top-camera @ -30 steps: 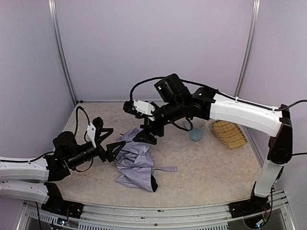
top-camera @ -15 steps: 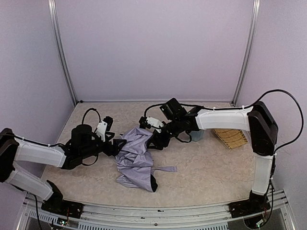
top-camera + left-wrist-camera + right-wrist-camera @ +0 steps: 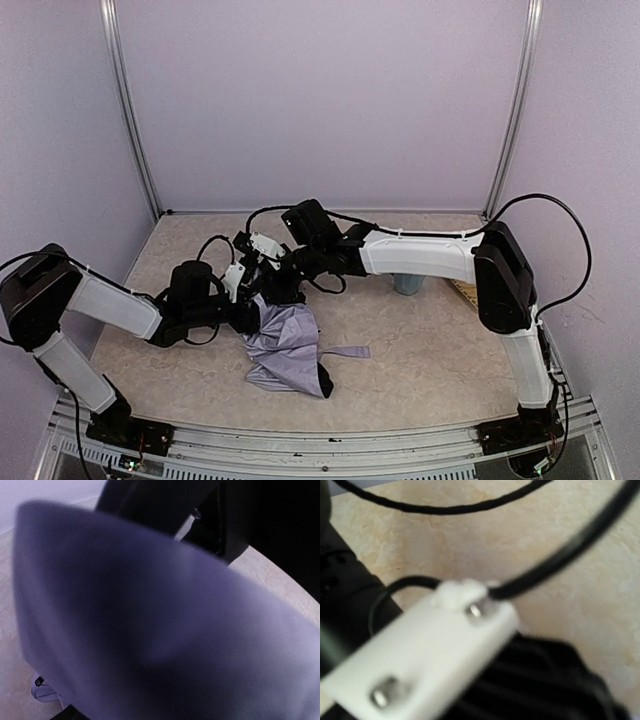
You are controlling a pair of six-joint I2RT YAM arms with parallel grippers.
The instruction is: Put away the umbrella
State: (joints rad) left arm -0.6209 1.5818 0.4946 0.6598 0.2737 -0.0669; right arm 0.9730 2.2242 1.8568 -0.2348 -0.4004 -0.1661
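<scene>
Resting at the upper left edge of the umbrella (image 3: 285,340), the left end effector (image 3: 247,312) is seen from above with its tip against the crumpled fabric. Whether its fingers are apart or together cannot be told. The left wrist view is filled by blurred lavender cloth (image 3: 150,630) close to the lens. The right end effector (image 3: 268,287) is positioned just beside it, over the top of the same bundle. Its state cannot be told either, since the right wrist view is taken up by a blurred white bracket (image 3: 435,645), a black cable (image 3: 560,555) and a patch of the beige surface (image 3: 470,525). The two wrists are crowded together at that corner.

The umbrella is found lying collapsed and rumpled on the surface (image 3: 430,350), left of centre. Its black handle (image 3: 322,383) is turned toward the near edge, and its strap tab (image 3: 348,352) is laid flat out to the right. Farther out, a light blue mug (image 3: 406,285) is partly hidden behind the outstretched right arm, well apart from the umbrella.
</scene>
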